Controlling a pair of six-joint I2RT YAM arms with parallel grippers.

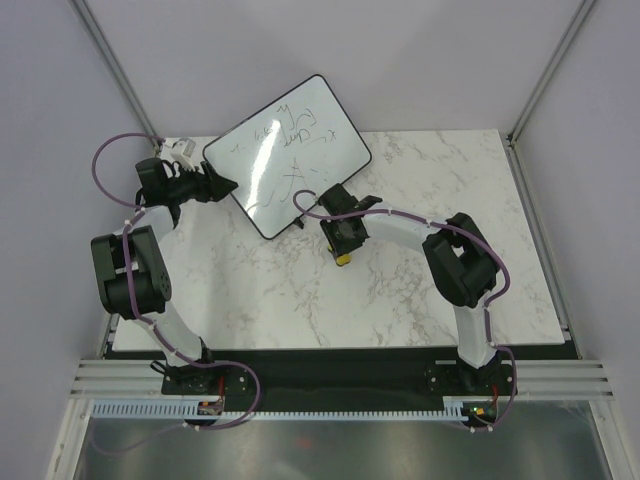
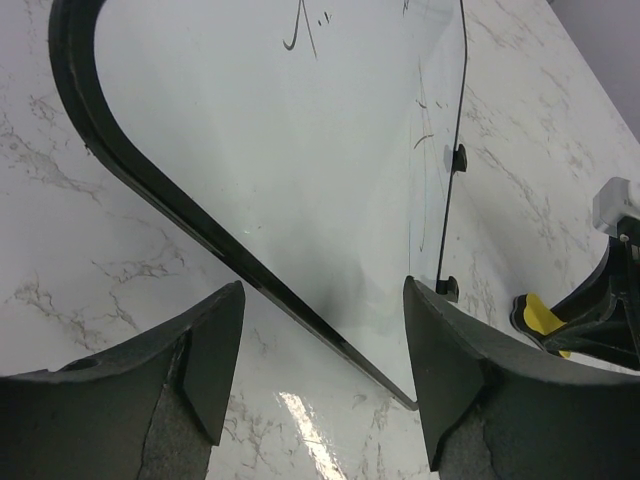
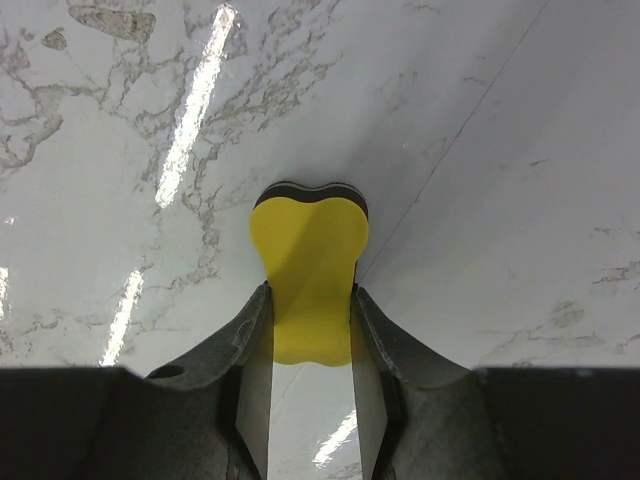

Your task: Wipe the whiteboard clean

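Right up against the right wrist lens, the right gripper [image 3: 310,296] is clamped on a yellow eraser [image 3: 310,262]. Its dark fingers [image 3: 252,340] press both sides of the eraser's narrow waist, and the rounded end points down at the marble table [image 1: 420,290]. From overhead I see that eraser low on the table, just beside the near right edge of the whiteboard [image 1: 290,150]. I cannot tell whether it touches the rim.

The whiteboard sits at the far left of the table, tilted up and turned corner-on toward the arms. Black writing [image 1: 285,135] covers much of its face.

On the left wrist view, the left gripper [image 2: 322,300] is spread wide. The board's black rim runs through the gap between the fingers and neither pad is closed on it. Two small feet [image 2: 458,158] show along the board's far edge.

My read is that the eraser is picked up and the wiping proper has yet to bite, since the marks look whole.

Next I would close the left fingers on the rim to steady the board. Then I would raise the eraser off the table, lay its pad flat on the glossy face and sweep across the marks. A tilted board would likely slide under pressure unless it is braced first.
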